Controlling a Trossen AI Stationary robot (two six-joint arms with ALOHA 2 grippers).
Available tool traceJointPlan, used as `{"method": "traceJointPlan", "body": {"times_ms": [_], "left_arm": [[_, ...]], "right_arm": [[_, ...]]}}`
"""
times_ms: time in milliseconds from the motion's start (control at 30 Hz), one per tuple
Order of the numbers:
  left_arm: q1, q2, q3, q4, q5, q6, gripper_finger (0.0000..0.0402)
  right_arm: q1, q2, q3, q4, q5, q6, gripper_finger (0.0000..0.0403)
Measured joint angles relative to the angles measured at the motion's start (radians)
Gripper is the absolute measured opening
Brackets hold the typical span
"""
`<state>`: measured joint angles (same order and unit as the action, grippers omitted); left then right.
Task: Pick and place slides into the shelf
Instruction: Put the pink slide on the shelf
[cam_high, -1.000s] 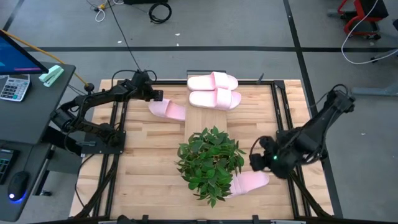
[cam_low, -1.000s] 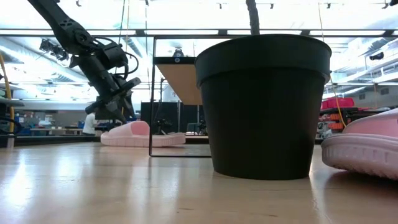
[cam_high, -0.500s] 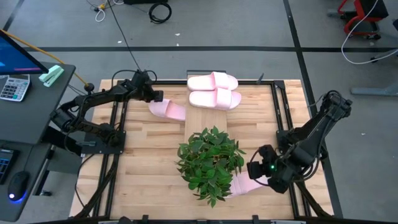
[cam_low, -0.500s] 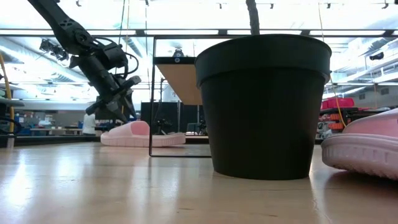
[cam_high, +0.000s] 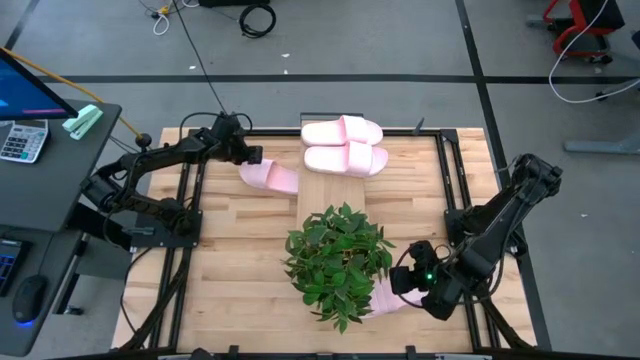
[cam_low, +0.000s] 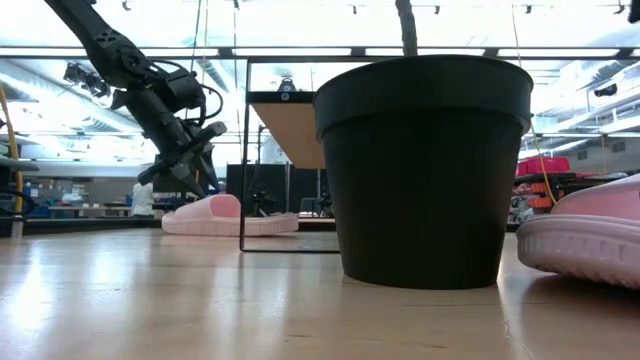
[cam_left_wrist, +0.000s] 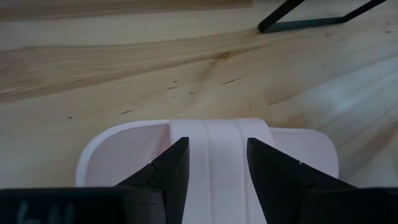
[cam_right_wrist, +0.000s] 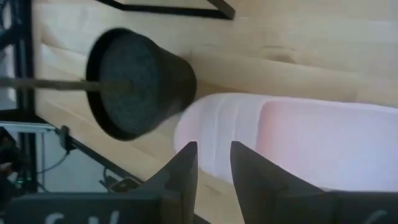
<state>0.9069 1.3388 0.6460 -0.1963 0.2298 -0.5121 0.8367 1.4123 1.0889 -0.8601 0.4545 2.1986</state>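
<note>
Two pale pink slides (cam_high: 343, 131) (cam_high: 346, 160) lie side by side on the far end of the shelf (cam_high: 325, 192). A third slide (cam_high: 270, 177) rests sole-down on the table, left of the shelf. My left gripper (cam_high: 252, 156) stands open over it, its fingers either side of the middle of the strap (cam_left_wrist: 217, 163). A fourth slide (cam_high: 392, 298) lies near the front edge beside the potted plant (cam_high: 338, 260). My right gripper (cam_high: 402, 283) hovers open above that slide's end (cam_right_wrist: 205, 134) next to the pot (cam_right_wrist: 137, 84). My left gripper slants down from the table's left over the slide's strap (cam_left_wrist: 217, 140). The fingers (cam_left_wrist: 177, 163) show in front of the strap; I cannot tell whether they touch it. The slide lies flat on the table (cam_low: 225, 215).
The black pot (cam_low: 425, 170) stands on the table in front of the shelf's near end, close to the right-hand slide (cam_low: 585, 235). Black metal frames run along both table sides (cam_high: 190, 200) (cam_high: 455, 190). A desk with a calculator (cam_high: 22, 140) stands off the left edge.
My right gripper has moved toward the table's near edge and down, ending over the slide beside the plant. The left gripper and all the slides have stayed where they were.
</note>
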Motion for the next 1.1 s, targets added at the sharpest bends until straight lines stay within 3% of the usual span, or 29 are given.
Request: {"method": "traceJointPlan", "body": {"times_ms": [267,800,1100], "left_arm": [[0.000,0.000,0.000,0.000,0.004,0.000,0.0165],[0.000,0.000,0.000,0.000,0.004,-0.001,0.0167],[0.000,0.000,0.000,0.002,0.004,0.000,0.0167]], "right_arm": [[0.013,0.075,0.000,0.021,-0.066,0.020,0.0103],[0.013,0.097,0.000,0.020,-0.070,0.019,0.0103],[0.013,0.147,-0.011,0.051,-0.126,0.024,0.0103]]}}
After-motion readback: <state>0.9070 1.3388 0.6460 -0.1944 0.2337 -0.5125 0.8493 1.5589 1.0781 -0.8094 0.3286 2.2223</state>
